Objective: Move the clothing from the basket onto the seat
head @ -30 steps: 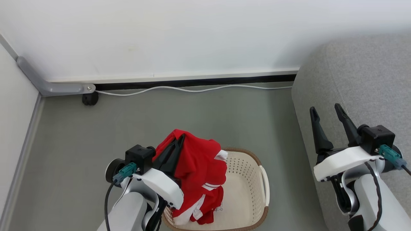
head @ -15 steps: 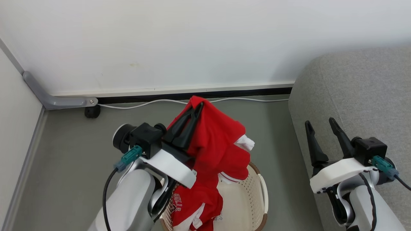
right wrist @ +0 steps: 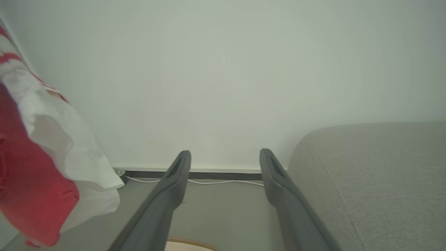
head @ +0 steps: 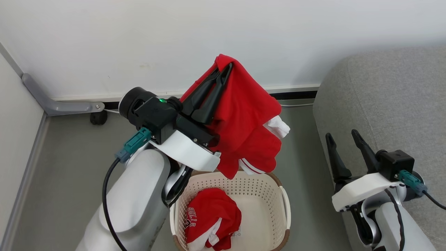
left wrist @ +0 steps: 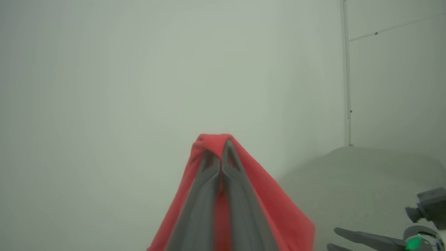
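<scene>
A red garment (head: 247, 122) with white trim hangs high above the basket (head: 284, 202), and my left gripper (head: 224, 69) is shut on its top fold. In the left wrist view the fingers (left wrist: 230, 181) pinch the red cloth (left wrist: 271, 209) in front of the wall. A second red garment (head: 209, 218) with white lettering lies crumpled in the left half of the cream basket. The grey seat (head: 390, 104) stands to the right. Beside the seat's front edge my right gripper (head: 341, 136) stands open with nothing in it. The right wrist view shows the hanging garment (right wrist: 41, 167) at the left and the seat (right wrist: 376, 181) at the right.
A white wall (head: 139, 42) with a baseboard runs across the back, with a white cable (head: 296, 104) along its foot. A grey bracket (head: 52, 103) and a black caster (head: 97, 116) sit in the left corner. Grey floor (head: 69, 174) surrounds the basket.
My left gripper has risen and moved toward the wall with the red garment, lifting it out of the basket. A second garment stays in the basket. The head view has shifted a little.
</scene>
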{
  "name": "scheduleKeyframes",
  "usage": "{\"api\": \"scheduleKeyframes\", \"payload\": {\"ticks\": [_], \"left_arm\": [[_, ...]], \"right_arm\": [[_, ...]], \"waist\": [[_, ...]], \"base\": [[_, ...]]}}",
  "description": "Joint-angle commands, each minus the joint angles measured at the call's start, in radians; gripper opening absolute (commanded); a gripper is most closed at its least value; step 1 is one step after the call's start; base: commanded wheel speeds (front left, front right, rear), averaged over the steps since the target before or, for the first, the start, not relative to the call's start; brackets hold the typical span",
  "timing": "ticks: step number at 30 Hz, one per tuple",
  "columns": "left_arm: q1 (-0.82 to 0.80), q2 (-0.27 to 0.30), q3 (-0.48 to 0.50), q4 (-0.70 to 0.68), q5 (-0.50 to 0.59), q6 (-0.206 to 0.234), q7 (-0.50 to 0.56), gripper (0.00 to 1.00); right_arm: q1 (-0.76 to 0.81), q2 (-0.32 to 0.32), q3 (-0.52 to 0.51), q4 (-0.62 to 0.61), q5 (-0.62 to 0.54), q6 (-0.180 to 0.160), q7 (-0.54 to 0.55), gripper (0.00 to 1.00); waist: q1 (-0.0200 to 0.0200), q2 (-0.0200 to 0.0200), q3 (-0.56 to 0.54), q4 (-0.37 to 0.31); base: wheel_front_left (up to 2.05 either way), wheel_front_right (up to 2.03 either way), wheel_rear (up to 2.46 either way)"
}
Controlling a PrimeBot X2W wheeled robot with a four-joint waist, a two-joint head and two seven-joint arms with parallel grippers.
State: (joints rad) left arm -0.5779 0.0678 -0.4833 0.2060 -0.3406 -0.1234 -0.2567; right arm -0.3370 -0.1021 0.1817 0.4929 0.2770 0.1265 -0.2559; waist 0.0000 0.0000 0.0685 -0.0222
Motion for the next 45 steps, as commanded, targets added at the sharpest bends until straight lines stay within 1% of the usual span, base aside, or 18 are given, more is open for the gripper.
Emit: {"api": "scheduleKeyframes", "payload": {"ticks": [1, 5, 10, 14, 17, 23, 28, 29, 34, 37, 40, 44, 45], "left_arm": [[-0.059, 0.012, 0.032, -0.025, 0.004, -0.007, -0.005, 0.0], [-0.064, 0.011, 0.028, -0.027, 0.003, -0.007, -0.005, 0.0], [-0.06, 0.008, 0.017, -0.025, -0.009, -0.007, -0.005, 0.0], [-0.061, 0.007, 0.016, -0.029, -0.015, -0.007, -0.005, 0.0], [-0.064, 0.006, 0.008, -0.031, -0.013, -0.007, -0.005, 0.0], [-0.068, 0.001, -0.011, -0.038, -0.017, -0.007, -0.005, 0.0], [-0.081, -0.002, -0.029, -0.045, -0.019, -0.007, -0.005, 0.0], [-0.081, -0.002, -0.029, -0.045, -0.019, -0.007, -0.005, 0.0], [-0.089, -0.007, -0.045, -0.048, -0.02, -0.007, -0.005, 0.0], [-0.091, -0.009, -0.055, -0.049, -0.023, -0.007, -0.005, 0.0], [-0.089, -0.011, -0.068, -0.049, -0.028, -0.007, -0.005, 0.0], [-0.079, -0.013, -0.08, -0.038, -0.039, -0.007, -0.005, 0.0], [-0.077, -0.013, -0.08, -0.036, -0.04, -0.007, -0.005, 0.0]], "right_arm": [[-0.017, 0.002, 0.027, -0.034, 0.01, 0.004, -0.006, 1.0], [-0.028, -0.002, 0.064, -0.104, 0.045, 0.004, -0.006, 1.0], [-0.045, -0.032, 0.14, -0.267, 0.111, 0.004, -0.006, 1.0], [-0.052, -0.077, 0.223, -0.383, 0.158, 0.004, -0.006, 1.0], [-0.059, -0.118, 0.29, -0.415, 0.181, 0.004, -0.006, 1.0], [-0.1, -0.193, 0.453, -0.353, 0.237, 0.004, -0.006, 1.0], [-0.171, -0.233, 0.585, -0.267, 0.298, 0.004, -0.006, 1.0], [-0.171, -0.233, 0.585, -0.267, 0.298, 0.004, -0.006, 1.0], [-0.237, -0.237, 0.687, -0.188, 0.359, 0.004, -0.006, 1.0], [-0.276, -0.231, 0.731, -0.163, 0.383, 0.004, -0.006, 1.0], [-0.306, -0.222, 0.744, -0.114, 0.391, 0.004, -0.006, 1.0], [-0.324, -0.193, 0.742, -0.028, 0.405, 0.004, -0.006, 1.0], [-0.328, -0.186, 0.745, -0.018, 0.409, 0.004, -0.006, 0.86]], "waist": [[0.0, 0.0, 0.001, -0.001], [0.0, 0.0, 0.008, -0.002], [0.0, 0.0, 0.013, -0.003], [0.0, 0.0, 0.018, 0.001], [0.0, 0.0, 0.021, 0.003], [0.0, 0.0, 0.027, 0.015], [0.0, 0.0, 0.041, 0.027], [0.0, 0.0, 0.041, 0.027], [0.0, 0.0, 0.047, 0.042], [0.0, 0.0, 0.048, 0.051], [0.0, 0.0, 0.046, 0.061], [0.0, 0.0, 0.043, 0.074], [0.0, 0.0, 0.044, 0.077]], "base": [[0.0, 0.0, 0.0], [0.0, 0.0, 0.0], [0.0, 0.0, 0.0], [0.0, 0.0, 0.0], [0.0, 0.0, 0.0], [0.0, 0.0, 0.0], [0.0, 0.0, 0.0], [0.0, 0.0, 0.0], [0.0, 0.0, 0.0], [0.0, 0.0, 0.0], [0.0, 0.0, 0.0], [0.0, 0.0, 0.0], [0.0, 0.0, 0.0]]}}
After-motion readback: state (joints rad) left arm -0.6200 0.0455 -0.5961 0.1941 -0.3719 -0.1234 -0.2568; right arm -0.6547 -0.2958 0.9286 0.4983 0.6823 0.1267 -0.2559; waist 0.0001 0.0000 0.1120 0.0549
